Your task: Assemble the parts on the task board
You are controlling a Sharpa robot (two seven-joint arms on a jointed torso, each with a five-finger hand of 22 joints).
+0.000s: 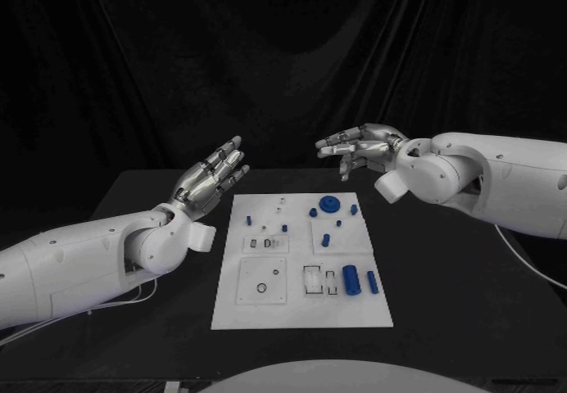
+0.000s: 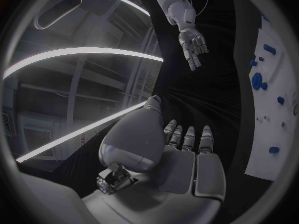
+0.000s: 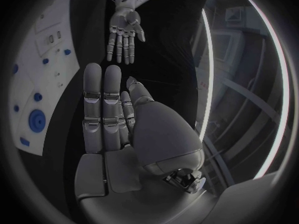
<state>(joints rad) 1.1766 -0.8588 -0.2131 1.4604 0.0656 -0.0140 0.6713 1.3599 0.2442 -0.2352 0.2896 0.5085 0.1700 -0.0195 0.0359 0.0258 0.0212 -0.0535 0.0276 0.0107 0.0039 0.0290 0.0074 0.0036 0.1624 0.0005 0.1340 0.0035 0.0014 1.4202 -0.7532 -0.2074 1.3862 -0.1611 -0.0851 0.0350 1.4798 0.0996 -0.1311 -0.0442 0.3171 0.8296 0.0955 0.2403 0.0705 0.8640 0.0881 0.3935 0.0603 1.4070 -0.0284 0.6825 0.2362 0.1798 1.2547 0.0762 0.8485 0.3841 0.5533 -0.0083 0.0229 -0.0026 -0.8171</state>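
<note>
Although the head view takes in the whole scene, the smallest pieces in the upper middle of the task board (image 1: 302, 307) are too tiny to make out, and the faint outlines in its lower half could be recesses or inlays; which cannot be told. Black table (image 1: 473, 278) and black curtain (image 1: 283, 74) merge at the back of the frame, so the far table edge is hard to follow.

On the white board, which lies in the centre of the frame, a round blue disc (image 1: 329, 202) sits near the upper right corner, with small blue parts (image 1: 326, 241) scattered just below it. Two upright-lying blue cylinders (image 1: 351, 280) rest side by side in the lower right area.

At centre left, the left hand (image 1: 214, 178) hangs above the table beside the board's upper left corner, fingers straight and slightly spread, holding nothing. At upper right, the right hand (image 1: 361, 147) hovers beyond the board's far edge, fingers loosely curved and apart, also empty.
</note>
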